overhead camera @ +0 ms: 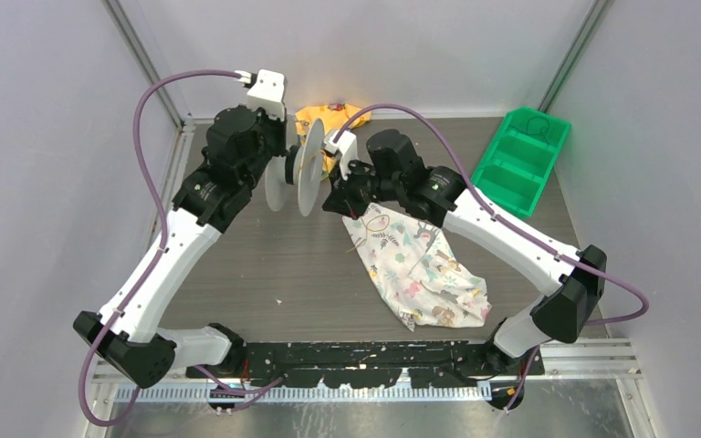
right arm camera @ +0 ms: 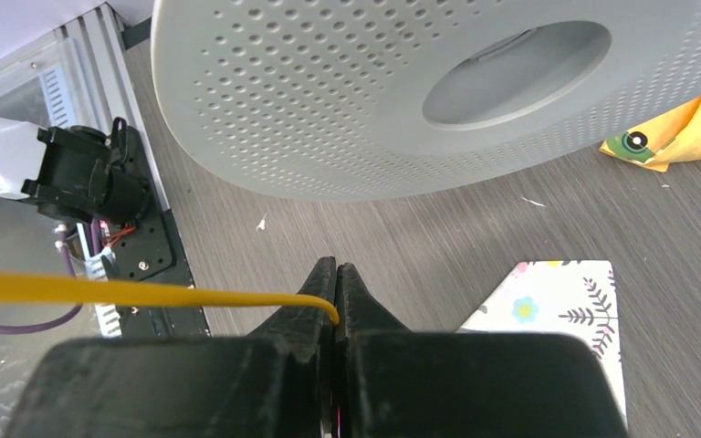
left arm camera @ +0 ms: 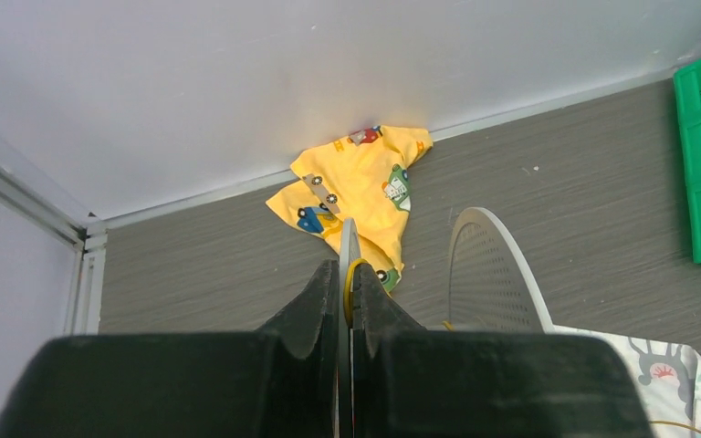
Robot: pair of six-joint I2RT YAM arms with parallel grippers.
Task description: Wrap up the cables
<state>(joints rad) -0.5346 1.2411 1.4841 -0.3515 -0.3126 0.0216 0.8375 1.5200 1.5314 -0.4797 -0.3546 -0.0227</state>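
Observation:
A white perforated spool is held on edge above the table, with two discs [overhead camera: 310, 169]. My left gripper [overhead camera: 283, 175] is shut on the thin rim of one disc [left arm camera: 349, 242], and a bit of yellow cable [left arm camera: 350, 285] is pinched beside that rim. The other disc [left arm camera: 497, 274] stands to the right. My right gripper [right arm camera: 336, 269] is shut on the thin yellow cable [right arm camera: 146, 292], which runs off to the left just below the spool's disc [right arm camera: 347, 100]. In the top view the right gripper [overhead camera: 336, 196] is right beside the spool. A thin cable loop [overhead camera: 376, 222] hangs from my right gripper above the floral cloth.
A floral cloth [overhead camera: 420, 269] lies at centre right of the table. A yellow printed cloth [overhead camera: 329, 117] is bunched at the back wall, also in the left wrist view [left arm camera: 356, 187]. A green divided bin [overhead camera: 520, 160] stands at the back right.

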